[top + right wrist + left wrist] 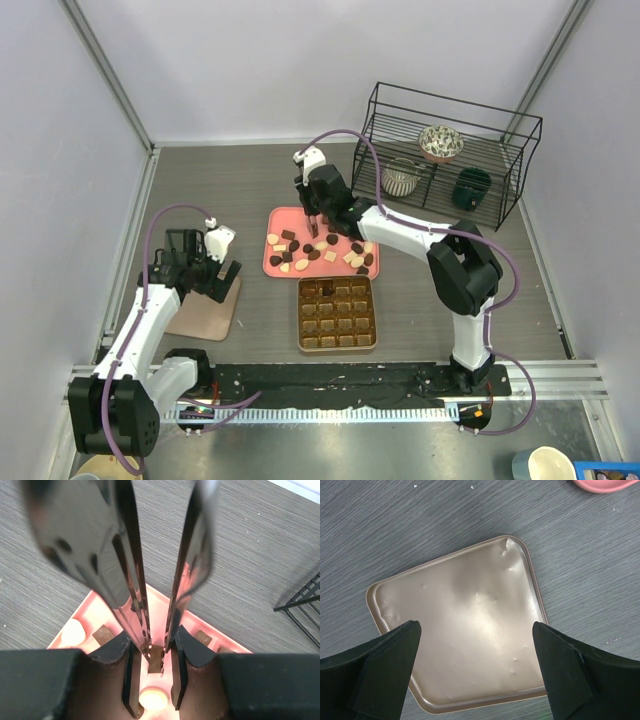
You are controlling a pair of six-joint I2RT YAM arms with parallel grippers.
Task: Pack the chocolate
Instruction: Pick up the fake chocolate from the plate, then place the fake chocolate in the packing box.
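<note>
Several chocolates (318, 250), dark, mid-brown and cream, lie scattered on the pink tray (275, 263). My right gripper (314, 215) hangs over the tray's far side, shut on a pair of metal tongs (134, 580). The tong tips pinch a square mid-brown chocolate (156, 659) just above the tray (90, 611), with a cream chocolate (153, 699) below it. The gold-brown gridded box (301, 316) sits in front of the tray with one dark piece (326, 289) in a far cell. My left gripper (475, 647) stands wide open, holding nothing.
A flat gold lid (465, 615) lies on the table under the left gripper, left of the box. A black wire rack (450, 150) at the back right holds a bowl and two cups. Grey walls close in the table's sides and back.
</note>
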